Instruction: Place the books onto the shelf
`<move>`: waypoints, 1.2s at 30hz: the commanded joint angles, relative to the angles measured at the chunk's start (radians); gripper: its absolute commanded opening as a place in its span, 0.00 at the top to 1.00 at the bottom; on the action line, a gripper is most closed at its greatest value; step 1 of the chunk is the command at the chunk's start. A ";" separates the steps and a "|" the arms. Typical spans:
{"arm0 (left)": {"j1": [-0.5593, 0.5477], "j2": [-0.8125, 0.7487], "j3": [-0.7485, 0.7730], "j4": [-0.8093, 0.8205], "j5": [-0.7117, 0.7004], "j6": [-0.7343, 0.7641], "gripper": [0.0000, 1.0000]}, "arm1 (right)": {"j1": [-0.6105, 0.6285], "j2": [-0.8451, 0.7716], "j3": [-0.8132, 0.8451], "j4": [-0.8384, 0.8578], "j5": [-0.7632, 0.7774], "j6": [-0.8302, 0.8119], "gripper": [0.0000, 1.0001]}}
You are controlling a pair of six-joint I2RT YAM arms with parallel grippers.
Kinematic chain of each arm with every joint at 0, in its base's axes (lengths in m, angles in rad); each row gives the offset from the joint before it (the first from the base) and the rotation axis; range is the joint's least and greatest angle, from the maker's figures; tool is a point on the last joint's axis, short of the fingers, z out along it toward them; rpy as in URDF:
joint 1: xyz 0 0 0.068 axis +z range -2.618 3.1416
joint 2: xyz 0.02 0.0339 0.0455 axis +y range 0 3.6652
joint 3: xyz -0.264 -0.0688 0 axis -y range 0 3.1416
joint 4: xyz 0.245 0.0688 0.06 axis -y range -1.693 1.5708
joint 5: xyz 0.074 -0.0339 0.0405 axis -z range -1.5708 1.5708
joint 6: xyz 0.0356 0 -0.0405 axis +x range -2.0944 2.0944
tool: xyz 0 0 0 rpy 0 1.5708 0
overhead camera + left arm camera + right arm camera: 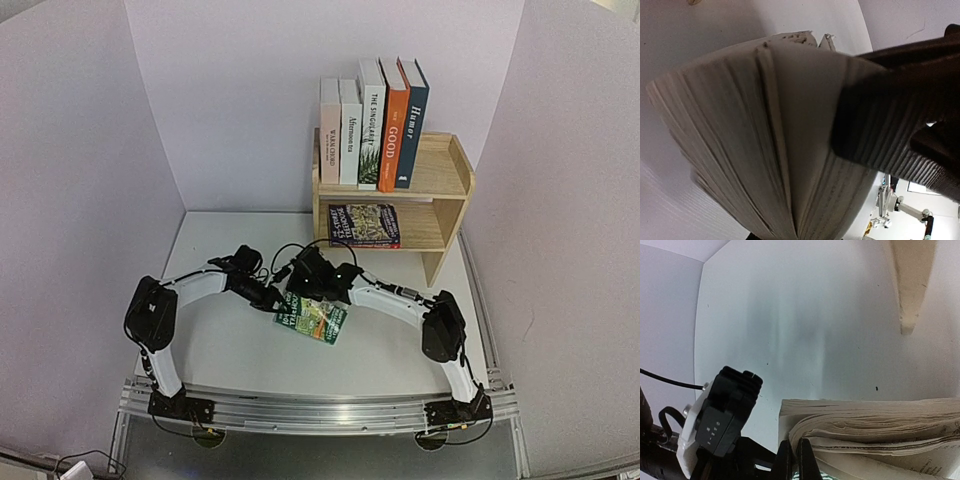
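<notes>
1. Over the middle of the white table (pixel 230 350), a green book (pixel 312 318) is held between the two grippers. It is open, with its pages fanned out.
2. The left gripper (pixel 271 297) is set at the book's left edge. In the left wrist view one dark finger (pixel 885 125) of the right gripper is seen against the fanned page block (pixel 740 150). The left gripper's own fingers are hidden behind the pages, so the jaws are read as clamped on the green book.
3. The right gripper (pixel 318 288) is set at the book's far edge. In the right wrist view its jaws are pressed almost together (pixel 796 462), with a thin layer at the book's edge pinched between them. Curled pages (pixel 880 425) spread off to the right.
4. Farther back and to the right, the wooden shelf (pixel 462 165) is stood on the table. On its lower tier a dark illustrated book (pixel 363 225) is kept with its cover turned to the front. Whether it is lying or leaning cannot be told.
5. On the upper tier five books are stood upright side by side, spines outward: a cream book (pixel 329 125), a white book (pixel 350 125), a palm-leaf book (pixel 371 120), an orange "GOOD" book (pixel 393 125) and a dark blue "Humor" book (pixel 410 120).
</notes>
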 commanded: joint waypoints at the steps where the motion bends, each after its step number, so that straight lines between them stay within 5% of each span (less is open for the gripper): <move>1: 0.070 -0.014 0.080 -0.017 0.092 -0.127 1.00 | 0.009 -0.067 -0.002 0.072 -0.054 -0.170 0.77; 3: 0.123 -0.016 0.080 -0.022 0.140 -0.217 1.00 | 0.009 -0.126 -0.040 0.071 -0.011 -0.286 0.48; 6: 0.198 -0.015 0.070 -0.039 0.156 -0.311 1.00 | 0.011 -0.234 -0.126 0.073 0.087 -0.464 0.19; 14: 0.233 -0.030 0.014 0.111 0.286 -0.575 1.00 | 0.177 -0.311 -0.367 0.285 0.039 -1.207 0.10; 21: 0.235 -0.054 -0.065 0.225 0.317 -0.691 1.00 | 0.188 -0.151 -0.373 0.512 0.349 -1.434 0.20; 30: 0.240 -0.062 -0.092 0.260 0.320 -0.723 1.00 | 0.185 -0.001 -0.368 0.665 0.439 -1.649 0.28; 34: 0.243 -0.056 -0.096 0.262 0.320 -0.726 1.00 | 0.181 0.033 -0.350 0.680 0.496 -1.699 0.50; 36: 0.244 -0.054 -0.096 0.263 0.320 -0.728 1.00 | 0.181 0.038 -0.346 0.682 0.520 -1.700 0.80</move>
